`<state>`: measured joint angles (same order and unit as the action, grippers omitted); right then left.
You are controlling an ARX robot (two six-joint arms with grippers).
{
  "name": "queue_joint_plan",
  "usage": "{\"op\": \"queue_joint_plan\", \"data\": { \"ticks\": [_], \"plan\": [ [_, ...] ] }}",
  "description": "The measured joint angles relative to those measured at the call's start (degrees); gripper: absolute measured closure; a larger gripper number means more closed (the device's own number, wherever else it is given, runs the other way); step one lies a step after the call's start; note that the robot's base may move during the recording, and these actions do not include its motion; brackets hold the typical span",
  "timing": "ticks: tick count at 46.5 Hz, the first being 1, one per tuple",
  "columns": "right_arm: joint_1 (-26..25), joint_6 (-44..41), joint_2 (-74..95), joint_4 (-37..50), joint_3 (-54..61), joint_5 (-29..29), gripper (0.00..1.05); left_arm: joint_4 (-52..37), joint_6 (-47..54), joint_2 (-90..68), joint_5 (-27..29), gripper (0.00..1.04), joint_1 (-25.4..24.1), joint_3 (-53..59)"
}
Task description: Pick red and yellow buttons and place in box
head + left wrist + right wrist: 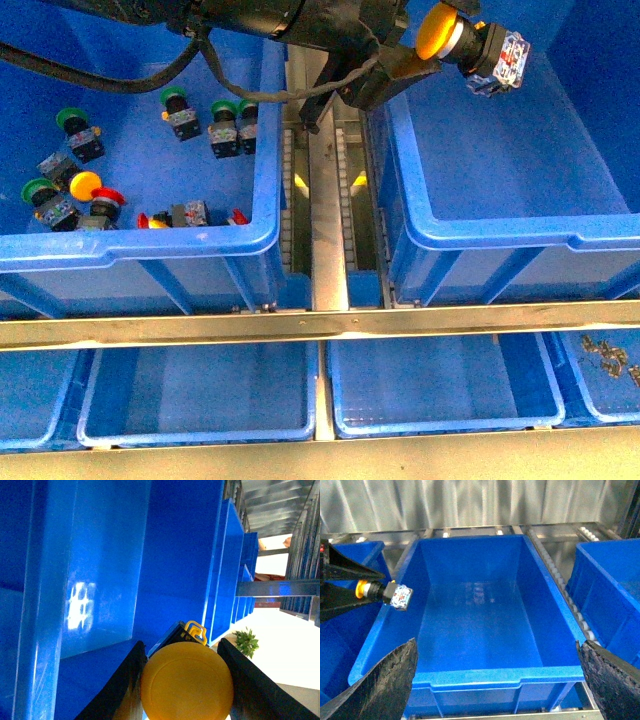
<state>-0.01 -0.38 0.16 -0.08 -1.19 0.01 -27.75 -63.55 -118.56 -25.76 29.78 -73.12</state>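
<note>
Since size sets the order, start with the box (520,238), the deep blue crate on the right of the front view; its floor looks bare in the right wrist view. Across the metal roller lane (325,220) sits the source crate (150,245), where several green-capped switches (222,110) lie among a spare yellow button (85,185) and a red button (108,197) near its front wall.

Your right gripper (496,647) hovers above the box's near rim with its jaws spread wide and nothing between them. Your left gripper (181,652) reaches across from the source side, its 2 fingers (127,680) clamped on the cap of the held yellow button (470,42). That button hangs in the air just over the box's left wall, with its contact block pointing toward the interior.

Expect the part to be light and rigid. The smooth domed cap is probably slippery (the block overhangs the grip, so it may pivot). Holding across the cap's sides looks sound, and a low release would spare the terminals.
</note>
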Motion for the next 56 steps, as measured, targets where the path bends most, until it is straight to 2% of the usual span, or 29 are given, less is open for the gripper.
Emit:
{"op": "queue_joint_plan", "data": {
  "ticks": [10,13,15,18,23,30,38,45,56],
  "plan": [
    [0.0,-0.02,0.02,-0.02,-0.02,0.04,0.07,0.24,-0.17,-0.81,0.74,0.7,0.55,-0.68],
    [0.17,-2.49,3.93,-5.79,-2.32,3.72,0.07,0.15,-0.24,-0.81,0.83,0.7,0.61,-0.7],
    [-1.36,-5.33,11.26,-6.29,-4.72,3.34,0.07,0.02,-0.26,-0.81,1.05,0.7,0.59,-0.72],
    [-3.89,-11.04,22.45,0.09,-7.58,0.28,0.07,0.0,-0.28,-0.81,1.42,0.7,0.61,-0.72],
    [-6.4,-21.14,42.12,15.93,-12.81,-7.5,0.07,-0.02,-0.28,-0.81,1.38,0.7,0.85,-0.72],
    [-6.58,-33.53,63.36,29.75,-20.17,-15.21,0.07,-0.09,-0.28,-0.81,1.68,0.7,0.81,-0.72],
    [-3.3,-42.73,81.74,34.49,-27.71,-20.74,0.07,-0.35,-0.28,-0.81,1.86,0.7,0.77,-0.46],
    [1.42,-44.78,87.12,38.27,-30.84,-22.4,0.07,-0.44,-0.26,-0.81,1.97,0.7,0.81,-0.24],
    [6.71,-46.23,90.82,38.45,-33.55,-23.65,0.07,-0.7,-0.24,-0.81,2.21,0.7,0.87,0.09]
  ]
}}
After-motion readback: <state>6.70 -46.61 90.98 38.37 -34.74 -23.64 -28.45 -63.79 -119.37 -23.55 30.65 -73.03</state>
